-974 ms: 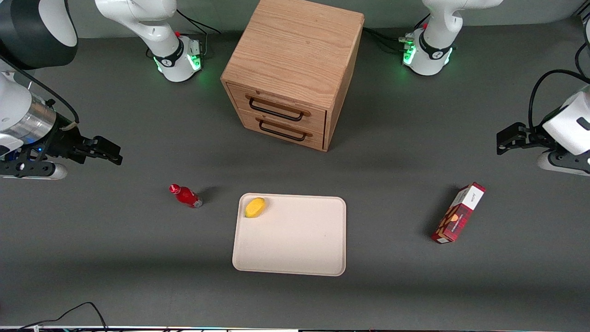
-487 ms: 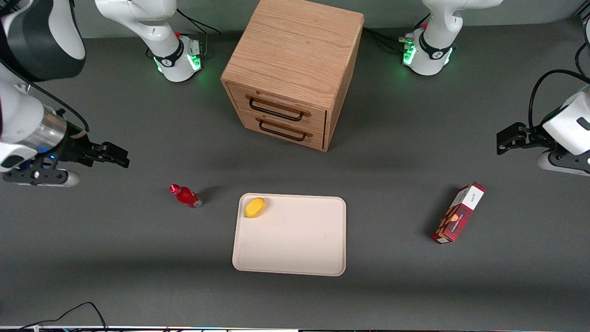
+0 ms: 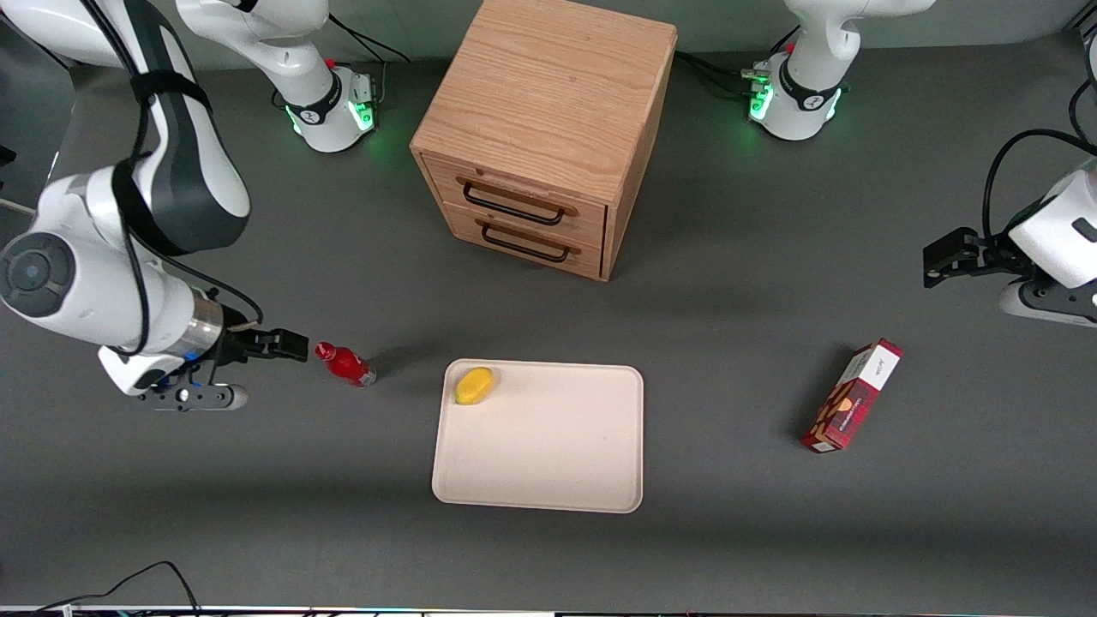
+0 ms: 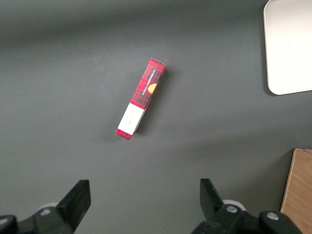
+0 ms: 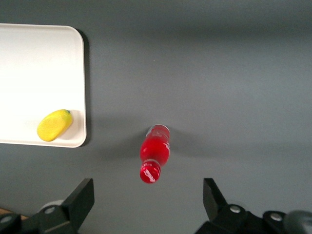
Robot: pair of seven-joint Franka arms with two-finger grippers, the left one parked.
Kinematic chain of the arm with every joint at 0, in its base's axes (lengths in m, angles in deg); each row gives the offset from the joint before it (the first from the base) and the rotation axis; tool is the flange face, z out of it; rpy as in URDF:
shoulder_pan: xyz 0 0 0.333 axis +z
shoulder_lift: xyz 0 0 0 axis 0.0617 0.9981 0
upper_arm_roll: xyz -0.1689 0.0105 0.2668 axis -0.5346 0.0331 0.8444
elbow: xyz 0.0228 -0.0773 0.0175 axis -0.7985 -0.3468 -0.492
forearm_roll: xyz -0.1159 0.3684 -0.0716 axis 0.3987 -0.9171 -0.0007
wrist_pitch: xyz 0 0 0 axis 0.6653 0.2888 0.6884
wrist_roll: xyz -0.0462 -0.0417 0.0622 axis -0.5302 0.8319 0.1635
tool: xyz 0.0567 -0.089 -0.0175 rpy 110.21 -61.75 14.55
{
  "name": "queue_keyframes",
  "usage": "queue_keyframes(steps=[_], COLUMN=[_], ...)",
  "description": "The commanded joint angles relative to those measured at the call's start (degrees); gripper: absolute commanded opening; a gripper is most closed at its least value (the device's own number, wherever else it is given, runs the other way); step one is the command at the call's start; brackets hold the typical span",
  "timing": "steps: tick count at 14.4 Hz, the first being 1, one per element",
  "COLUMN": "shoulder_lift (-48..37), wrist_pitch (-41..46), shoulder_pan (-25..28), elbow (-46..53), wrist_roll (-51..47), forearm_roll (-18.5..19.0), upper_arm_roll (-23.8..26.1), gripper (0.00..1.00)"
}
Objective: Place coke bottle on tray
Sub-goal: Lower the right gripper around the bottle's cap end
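Observation:
The coke bottle point(image 3: 344, 363), small and red with a red cap and a silvery base, is on the grey table beside the tray point(image 3: 548, 446), toward the working arm's end. Nothing touches it. My right gripper point(image 3: 296, 345) hovers high above the table, short of the bottle's cap, on the working arm's side of it. In the right wrist view the coke bottle point(image 5: 155, 152) points its cap at the open gripper point(image 5: 147, 202), whose two dark fingers point(image 5: 80, 200) stand wide apart with nothing between them. The cream tray point(image 5: 39, 63) lies flat.
A yellow fruit point(image 3: 474, 385) lies in the tray's corner nearest the bottle. A wooden drawer cabinet point(image 3: 548, 128) stands farther from the camera than the tray. A red patterned carton box point(image 3: 853, 396) lies toward the parked arm's end. A cable point(image 3: 128, 583) loops at the near edge.
The right arm has swung in and down from the table's end toward the bottle. Its open gripper is still well above the cap. The bottle, tray and fruit have not moved.

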Motion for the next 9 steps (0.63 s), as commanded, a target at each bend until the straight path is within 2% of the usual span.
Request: queue_keyframes(steps=[1, 2, 9], shoulder_lift=[-0.55, -0.46, -1.78], wrist_pitch=[-4.63, -6.3, -14.65], shoulder_pan=[1.18, 2.05, 2.67], elbow=[-4.01, -5.94, -16.58], wrist_roll=[-0.68, -0.86, -0.33], forearm_roll=[2.44, 3.76, 5.35], upper_arm_roll=[0.02, 0.11, 0.46], gripper=[0.99, 0.99, 0.99])
